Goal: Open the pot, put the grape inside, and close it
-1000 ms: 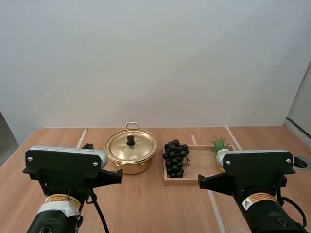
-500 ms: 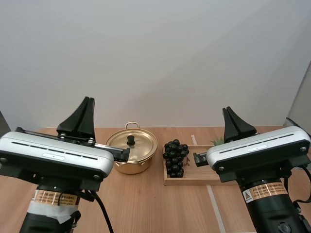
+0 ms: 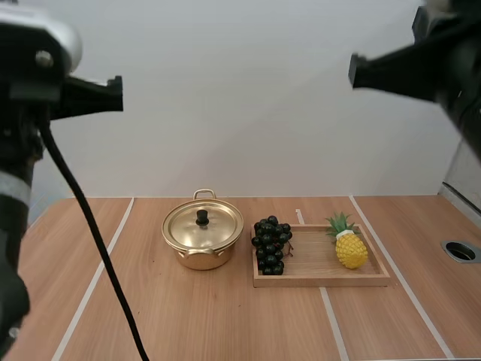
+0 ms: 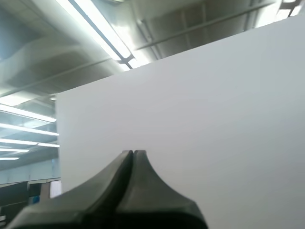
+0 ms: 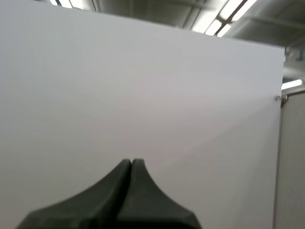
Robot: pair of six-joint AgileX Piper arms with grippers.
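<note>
A gold pot (image 3: 202,241) stands on the table with its lid (image 3: 203,224) on, a black knob in the lid's middle. Right of it a dark bunch of grapes (image 3: 271,245) lies at the left end of a wooden tray (image 3: 323,278). Both arms are raised high above the table, well away from the pot and the grapes. My left gripper (image 4: 133,153) is shut on nothing, its fingers lying together as one dark wedge against a white wall. My right gripper (image 5: 131,162) is likewise shut, with nothing held.
A yellow toy pineapple (image 3: 350,247) lies on the tray's right half. A round metal hole (image 3: 460,251) is set in the table at the far right. Pale lines run across the wooden tabletop (image 3: 150,316).
Both arms have swung up from low in front of the table to high at the view's upper corners, uncovering the tray and the pineapple. The pot, lid and grapes have not moved.
</note>
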